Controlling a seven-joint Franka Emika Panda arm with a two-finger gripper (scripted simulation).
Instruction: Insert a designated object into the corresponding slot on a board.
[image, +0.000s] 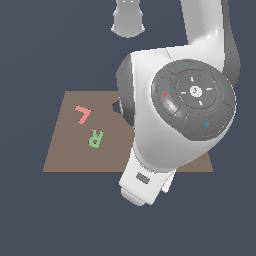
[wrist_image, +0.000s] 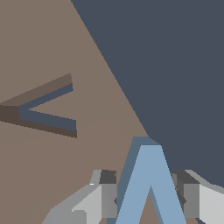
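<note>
In the wrist view the light-blue letter piece (wrist_image: 148, 175) stands between my gripper's (wrist_image: 148, 199) two grey fingers (wrist_image: 107, 197), which are shut against its two legs. Its tip reaches past the edge of the brown board (wrist_image: 39, 175) over the dark floor. The V-shaped slot (wrist_image: 43, 111) is a dark cutout in the board, apart from the piece and lying sideways to it. In the exterior view the arm's big white wrist (image: 175, 115) hides the gripper, the piece and the slot.
On the board (image: 70, 155) lie a red L (image: 82, 114) and a green R (image: 96, 137), towards the exterior view's left. Part of a dark hole (image: 117, 106) shows beside the arm. Dark floor surrounds the board.
</note>
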